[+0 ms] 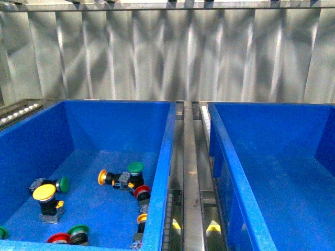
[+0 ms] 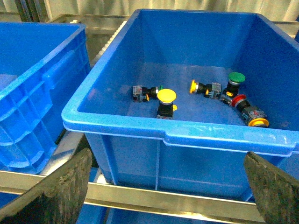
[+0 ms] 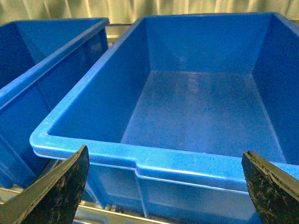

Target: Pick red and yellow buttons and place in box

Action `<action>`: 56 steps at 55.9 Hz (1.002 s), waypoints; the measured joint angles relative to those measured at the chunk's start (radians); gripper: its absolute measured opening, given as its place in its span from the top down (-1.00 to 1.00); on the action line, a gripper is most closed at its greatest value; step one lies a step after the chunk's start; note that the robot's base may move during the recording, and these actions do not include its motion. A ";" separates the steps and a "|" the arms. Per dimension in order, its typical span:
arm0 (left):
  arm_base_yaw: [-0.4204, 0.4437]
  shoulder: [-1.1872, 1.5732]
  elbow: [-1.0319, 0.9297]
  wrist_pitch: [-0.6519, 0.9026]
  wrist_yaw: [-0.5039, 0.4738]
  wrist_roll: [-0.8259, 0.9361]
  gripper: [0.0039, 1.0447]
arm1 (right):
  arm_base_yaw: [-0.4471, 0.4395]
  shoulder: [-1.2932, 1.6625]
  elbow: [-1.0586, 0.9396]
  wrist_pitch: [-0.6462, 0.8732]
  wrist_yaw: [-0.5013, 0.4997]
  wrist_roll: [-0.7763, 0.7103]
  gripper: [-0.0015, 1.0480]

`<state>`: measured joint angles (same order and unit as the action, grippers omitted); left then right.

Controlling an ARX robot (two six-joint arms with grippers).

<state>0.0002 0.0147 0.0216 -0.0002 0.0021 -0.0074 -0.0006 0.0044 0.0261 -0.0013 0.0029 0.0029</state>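
Observation:
Several buttons lie in the left blue crate point(image 1: 163, 172): a yellow one upright point(image 1: 44, 192), an orange-yellow one on its side point(image 1: 102, 177), a red one point(image 1: 142, 192), another yellow point(image 1: 142, 218) and a red one at the front point(image 1: 58, 238). The left wrist view shows the yellow button point(image 2: 167, 95), the red button point(image 2: 238, 100) and two more yellow ones point(image 2: 193, 86) point(image 2: 258, 122). The box point(image 1: 235, 172), the right crate, holds nothing point(image 3: 187, 170). My left gripper point(image 2: 167, 154) hangs open outside the button crate's near wall point(image 2: 140, 126). My right gripper point(image 3: 164, 151) is open before the box's near rim.
Green-capped buttons point(image 1: 135, 168) point(image 1: 63, 184) point(image 1: 78, 230) lie among the others. A metal rail point(image 1: 191, 178) runs between the crates. Another blue crate point(image 2: 37, 93) stands beside the button crate. A corrugated metal wall point(image 1: 167, 57) closes the back.

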 joint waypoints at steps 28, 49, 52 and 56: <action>-0.018 0.323 0.127 0.091 0.024 -0.093 -0.85 | 0.001 -0.001 -0.001 0.000 -0.003 0.000 -0.87; 0.027 1.144 0.710 0.113 -0.013 -0.056 -0.85 | 0.001 0.000 -0.001 0.000 -0.002 0.000 -0.87; 0.018 1.225 0.776 0.071 -0.031 -0.056 -0.85 | 0.001 0.000 -0.001 0.000 -0.002 0.000 -0.87; 0.005 1.311 0.856 0.021 -0.056 -0.055 -0.85 | 0.001 -0.001 0.000 0.000 -0.002 0.000 -0.87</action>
<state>0.0048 1.3254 0.8776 0.0204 -0.0536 -0.0624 0.0002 0.0036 0.0257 -0.0017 0.0006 0.0029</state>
